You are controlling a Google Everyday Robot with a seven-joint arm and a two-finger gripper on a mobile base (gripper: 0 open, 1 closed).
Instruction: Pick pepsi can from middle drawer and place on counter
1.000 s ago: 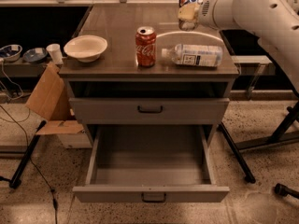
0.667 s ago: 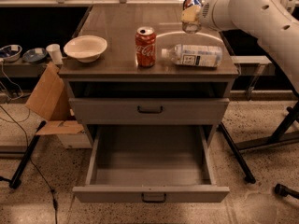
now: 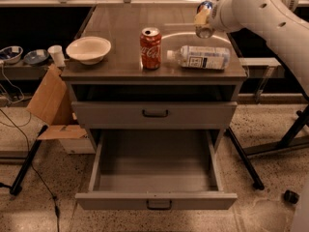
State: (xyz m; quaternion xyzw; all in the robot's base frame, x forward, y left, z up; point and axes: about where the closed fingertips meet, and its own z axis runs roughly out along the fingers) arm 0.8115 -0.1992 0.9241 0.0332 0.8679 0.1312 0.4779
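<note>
My gripper [image 3: 203,19] is above the right rear part of the counter [image 3: 120,28], shut on the pepsi can [image 3: 205,7]. The can is dark blue with silver ends, held tilted a little above the counter surface, just behind the lying bottle. The pale fingers [image 3: 199,18] cover the can's middle. The middle drawer [image 3: 155,200] is pulled fully open at the bottom of the cabinet, and its inside shows nothing in it.
On the counter stand a red Coca-Cola can [image 3: 150,48], a clear water bottle on its side [image 3: 200,57] and a white bowl [image 3: 88,49]. The upper drawer [image 3: 154,113] is shut. A cardboard box [image 3: 50,103] and stand legs [image 3: 29,161] are at the left, another stand leg [image 3: 244,158] at the right.
The gripper with the pepsi can has moved a little to the right and slightly down over the counter. Nothing else moved.
</note>
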